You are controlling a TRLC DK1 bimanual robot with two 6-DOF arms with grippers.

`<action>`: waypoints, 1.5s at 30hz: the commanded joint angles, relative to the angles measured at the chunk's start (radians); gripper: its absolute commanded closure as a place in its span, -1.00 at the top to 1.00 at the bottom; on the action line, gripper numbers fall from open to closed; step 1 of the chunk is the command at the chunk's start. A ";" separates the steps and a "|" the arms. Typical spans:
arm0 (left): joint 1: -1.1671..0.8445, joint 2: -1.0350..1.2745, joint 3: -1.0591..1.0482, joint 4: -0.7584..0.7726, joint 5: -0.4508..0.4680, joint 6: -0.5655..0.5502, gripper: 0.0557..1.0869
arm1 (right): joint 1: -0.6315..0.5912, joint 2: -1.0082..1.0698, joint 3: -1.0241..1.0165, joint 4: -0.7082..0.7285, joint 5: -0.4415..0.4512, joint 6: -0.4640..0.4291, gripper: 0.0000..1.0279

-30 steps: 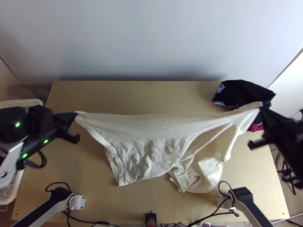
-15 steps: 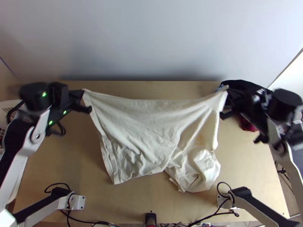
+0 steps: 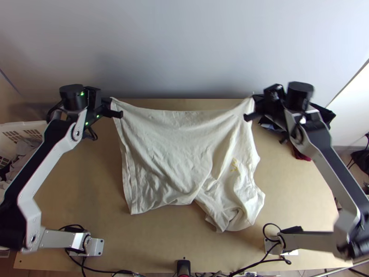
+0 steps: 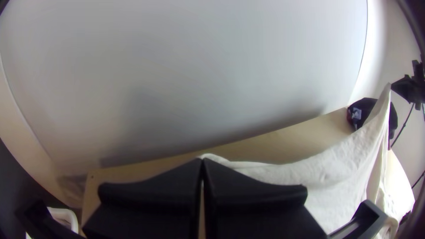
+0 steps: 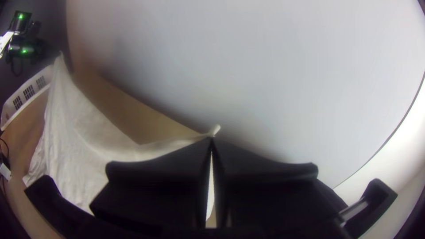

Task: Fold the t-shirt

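Observation:
In the top view the cream t-shirt [image 3: 170, 147] hangs between the grippers, its upper edge sagging slightly. Its lower part rests on the table, wrinkled, and bunched at the lower right. My left gripper [image 3: 112, 102] is shut on the upper left corner, my right gripper [image 3: 254, 100] on the upper right corner. The left wrist view has the left gripper [image 4: 202, 163] with its fingertips together on the t-shirt [image 4: 336, 172]. In the right wrist view a small tip of the t-shirt [image 5: 88, 146] pokes out past the right gripper [image 5: 211, 140].
The wooden table [image 3: 92, 184] lies below, with a pale wall [image 3: 184, 46] behind its far edge. A white basket [image 3: 27, 125] holding cloth stands at the left. Dark cloth [image 3: 325, 115] lies at the far right, behind the right arm. Cables run along the near edge.
Both grippers have moved up the picture and closer together, bringing the t-shirt's upper edge toward the table's far edge. Its lower part has shifted slightly up the picture.

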State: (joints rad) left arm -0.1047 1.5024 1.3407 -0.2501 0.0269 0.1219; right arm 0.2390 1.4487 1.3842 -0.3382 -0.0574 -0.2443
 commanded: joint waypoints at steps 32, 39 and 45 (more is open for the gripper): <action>0.048 0.671 0.399 0.222 -0.136 0.024 -0.93 | -0.029 0.723 0.431 0.148 0.074 -0.039 -0.95; 0.048 0.716 0.419 0.226 -0.136 0.038 -0.93 | -0.026 0.783 0.473 0.148 0.085 -0.047 -0.95; 0.048 0.728 0.413 0.183 -0.133 0.018 -0.93 | -0.017 0.799 0.480 0.146 0.091 -0.043 -0.89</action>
State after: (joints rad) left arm -0.0566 2.2066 1.7493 -0.0299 -0.1074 0.1539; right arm 0.2150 2.2177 1.8481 -0.1909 0.0269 -0.2886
